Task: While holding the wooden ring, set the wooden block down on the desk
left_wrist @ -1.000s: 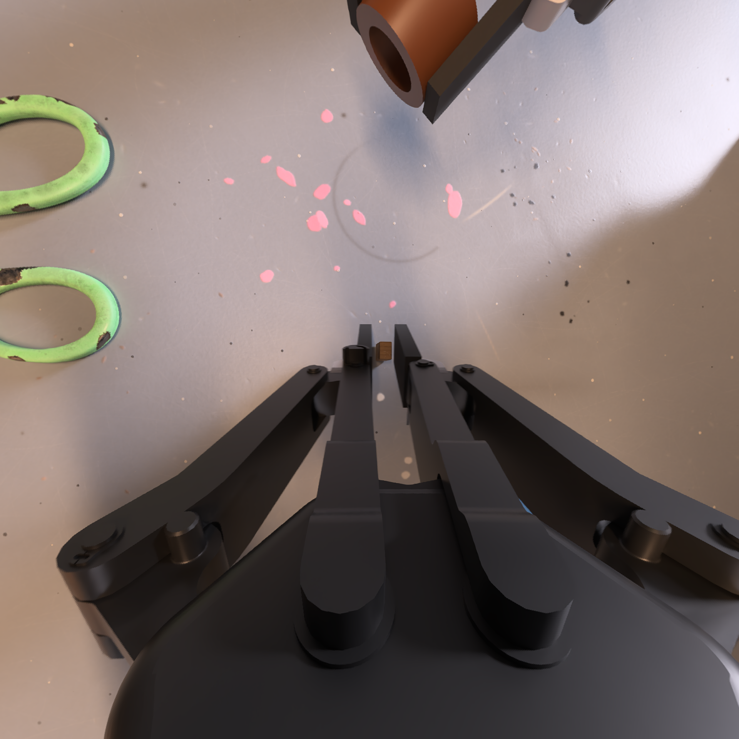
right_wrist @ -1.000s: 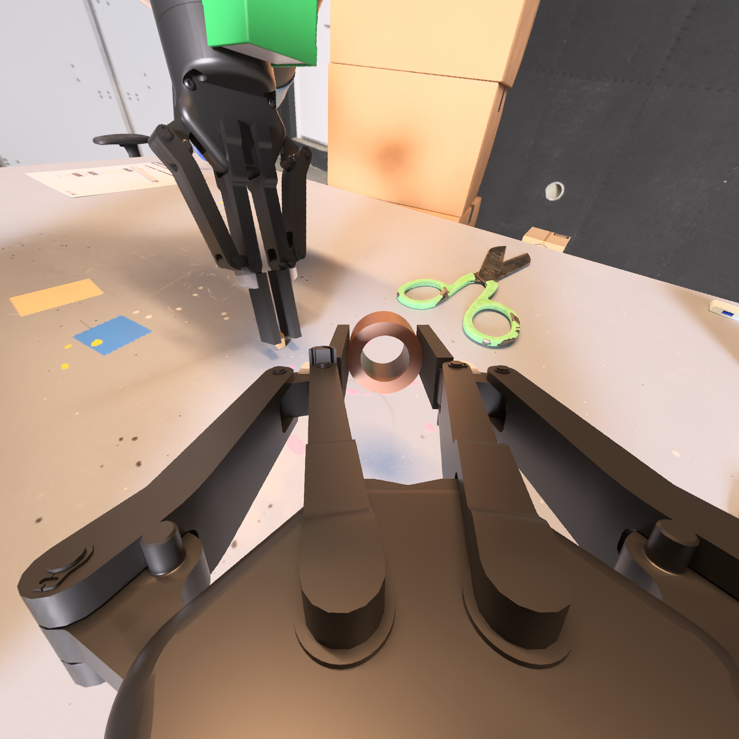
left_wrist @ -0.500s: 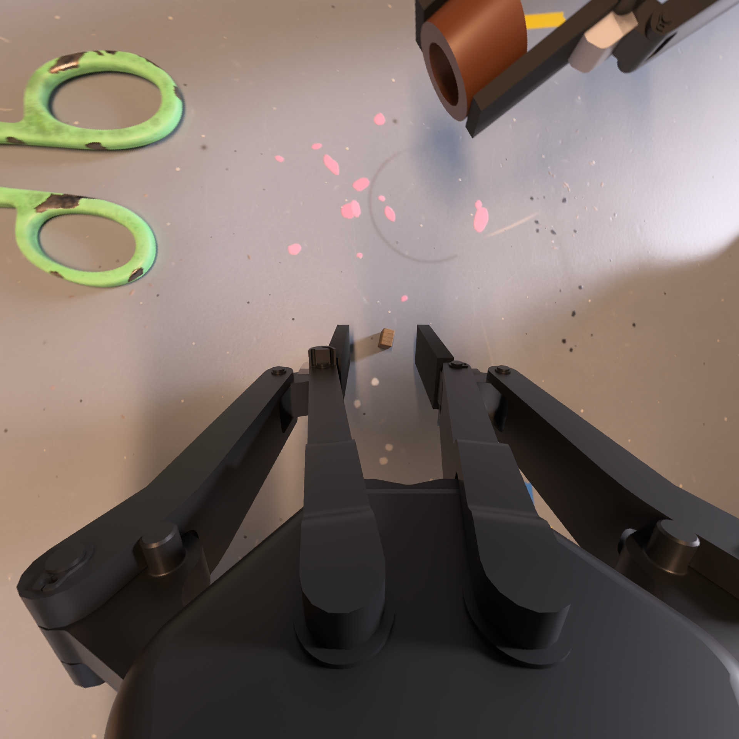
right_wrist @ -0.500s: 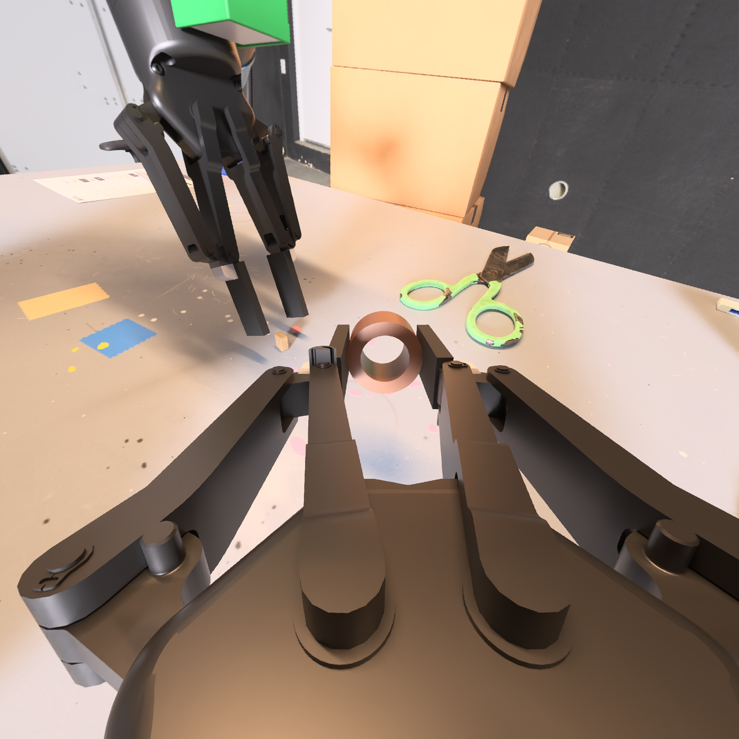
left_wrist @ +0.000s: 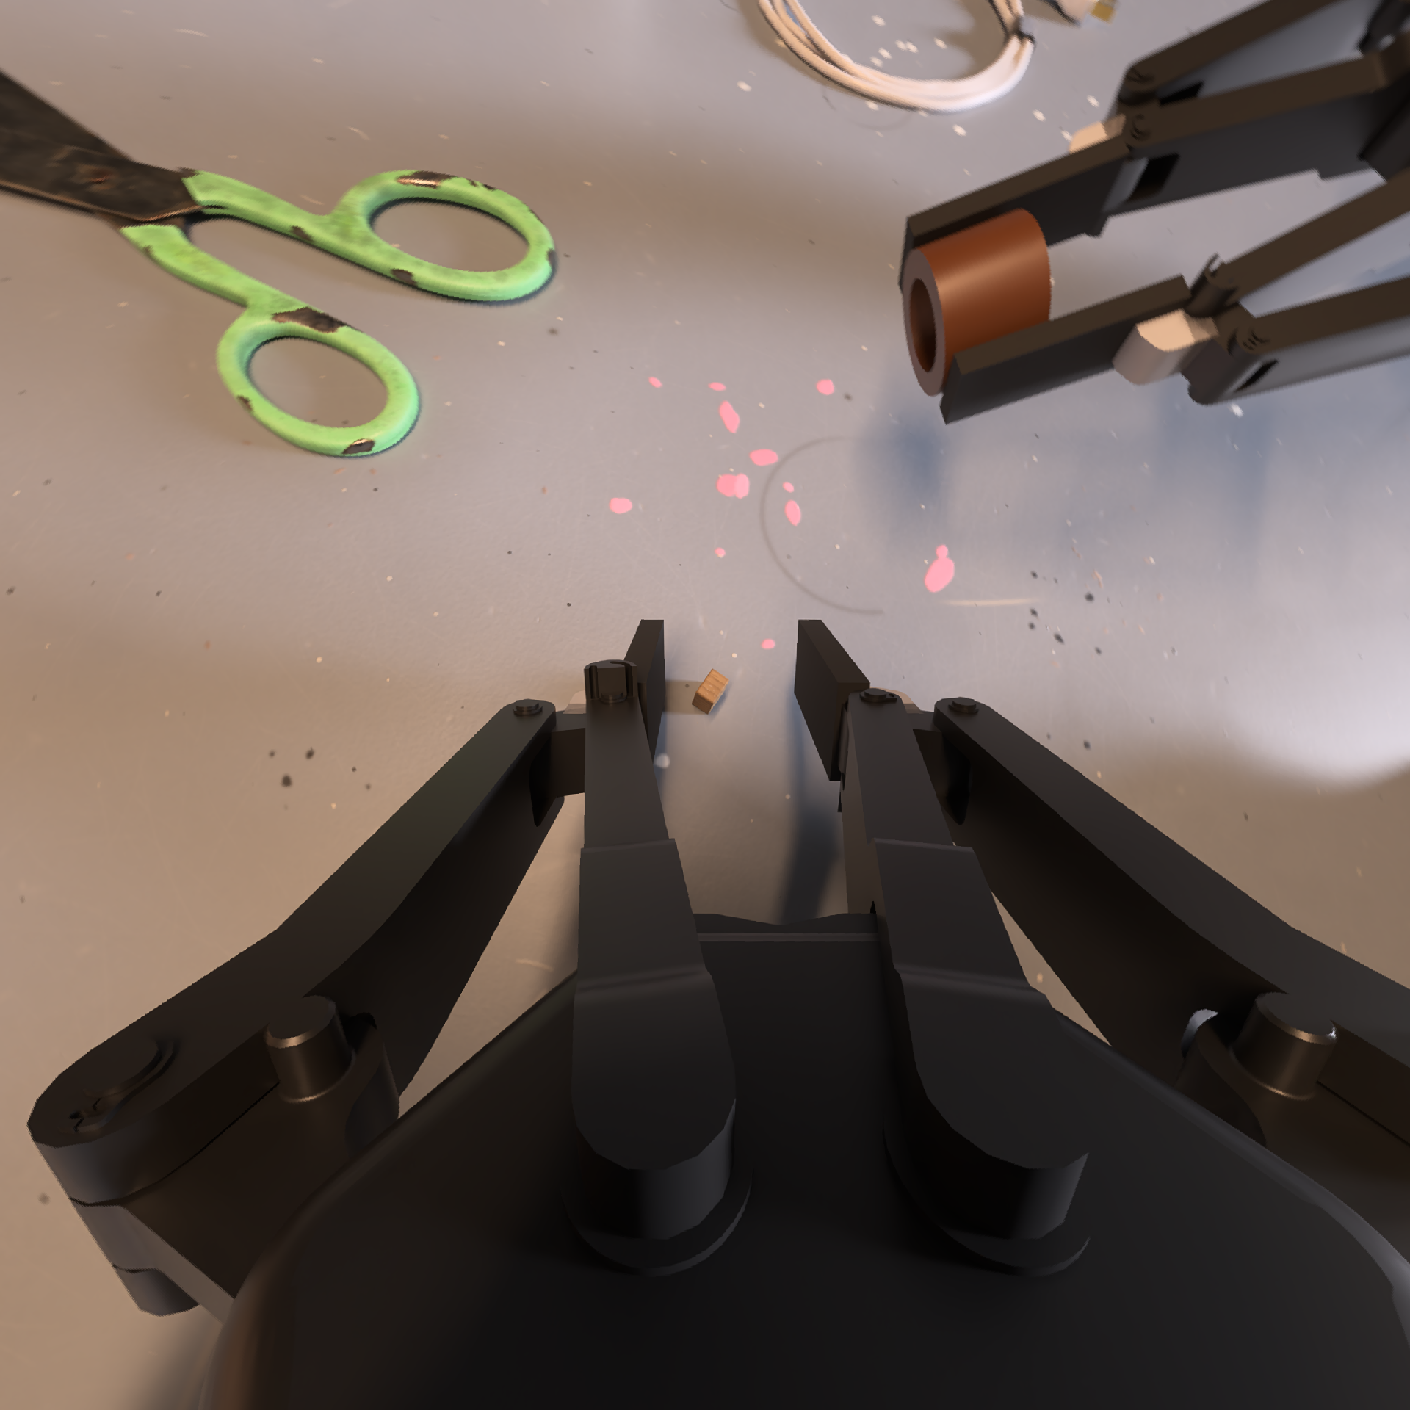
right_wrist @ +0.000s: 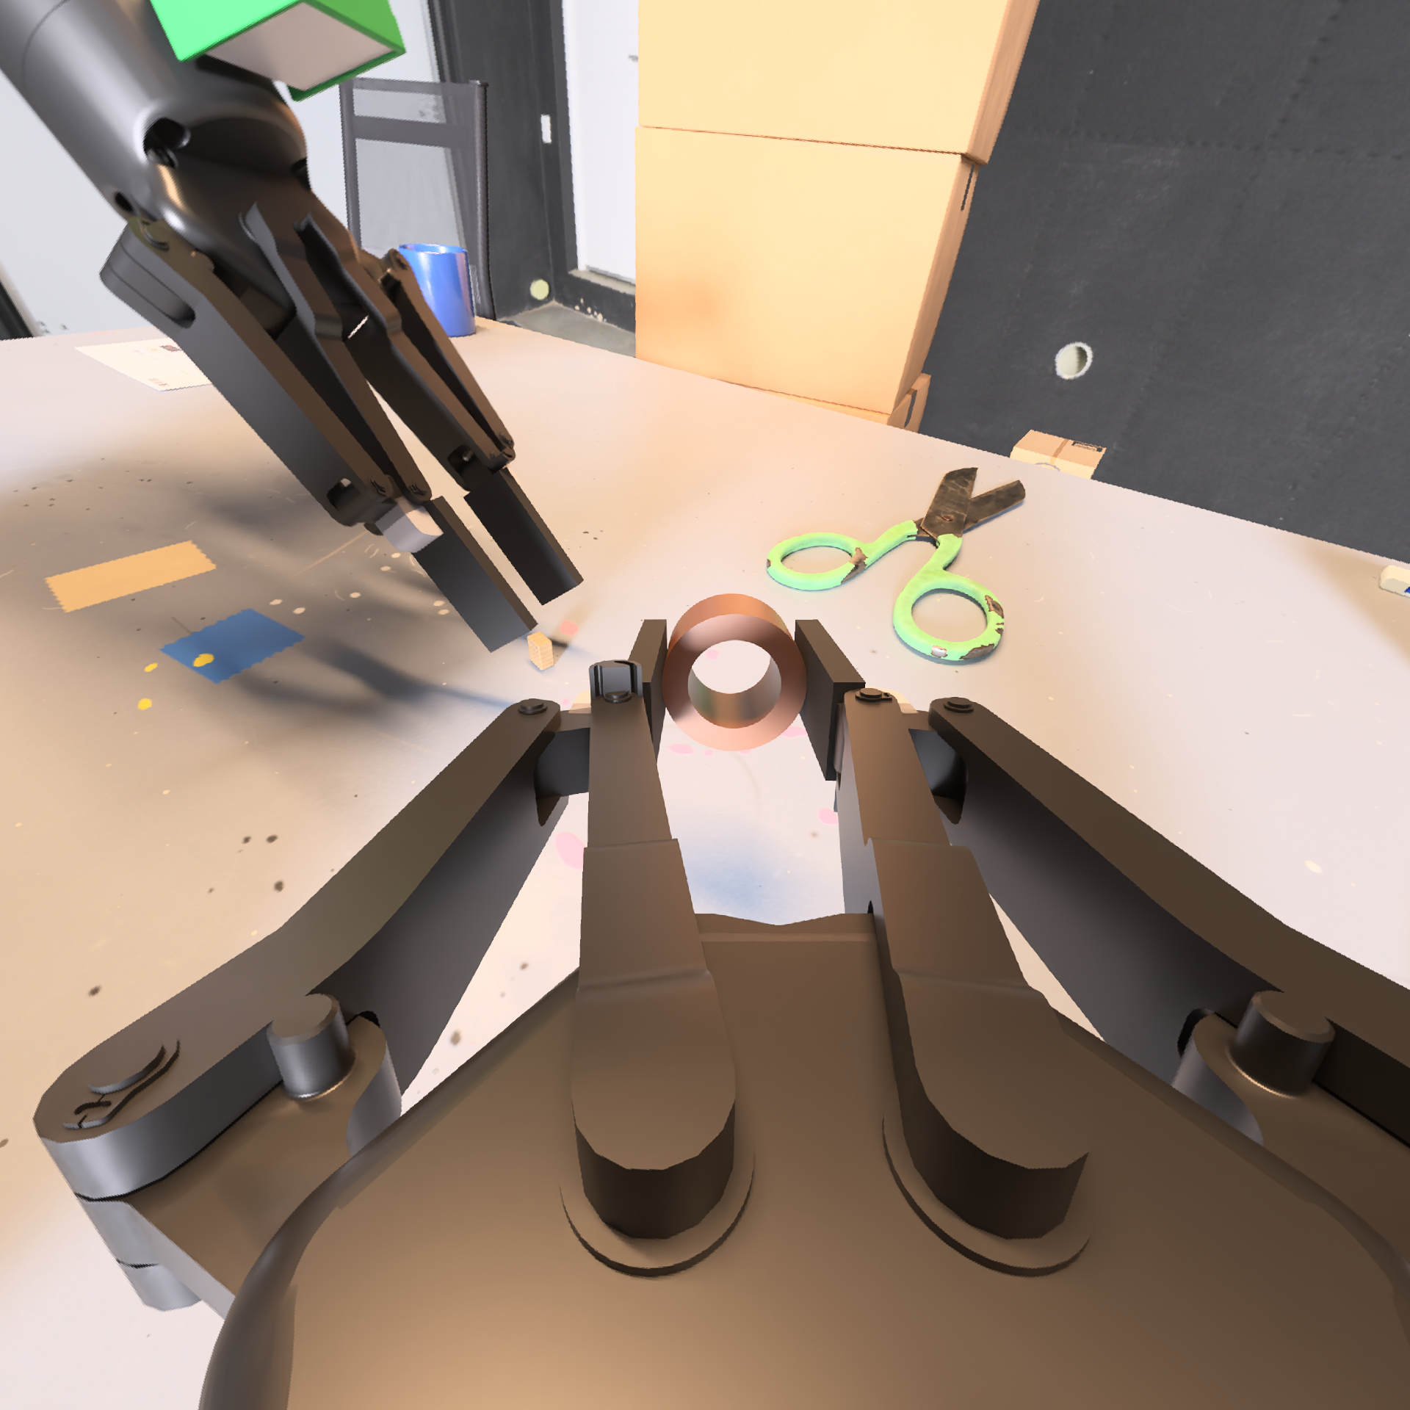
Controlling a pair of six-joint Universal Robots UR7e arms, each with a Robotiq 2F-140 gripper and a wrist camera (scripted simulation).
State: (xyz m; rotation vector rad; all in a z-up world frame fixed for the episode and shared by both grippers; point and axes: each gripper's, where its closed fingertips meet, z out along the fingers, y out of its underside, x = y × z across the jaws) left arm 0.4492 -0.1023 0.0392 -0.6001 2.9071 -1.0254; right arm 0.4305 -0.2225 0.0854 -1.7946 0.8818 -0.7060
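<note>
The tiny wooden block (left_wrist: 709, 691) lies on the desk (left_wrist: 458, 572), free between and below my left gripper's tips. My left gripper (left_wrist: 729, 671) is open and empty, lifted above the block and tilted. The block also shows in the right wrist view (right_wrist: 540, 651), just under the left gripper (right_wrist: 526, 606). My right gripper (right_wrist: 731, 671) is shut on the brown wooden ring (right_wrist: 732, 671), held above the desk with its hole facing the camera. The ring (left_wrist: 980, 294) and the right gripper (left_wrist: 935, 305) also show at the upper right of the left wrist view.
Green-handled scissors (left_wrist: 328, 305) lie on the desk left of the block in the left wrist view, and right of it in the right wrist view (right_wrist: 908, 572). A coiled white cable (left_wrist: 893, 69) lies farther off. Cardboard boxes (right_wrist: 801, 229) stand behind the desk (right_wrist: 1144, 687). Blue and orange patches (right_wrist: 229, 641) mark the desk.
My left gripper has opened and let go of the wooden block, which now rests on the desk. The left gripper has risen and tilted away. The right gripper still holds the ring.
</note>
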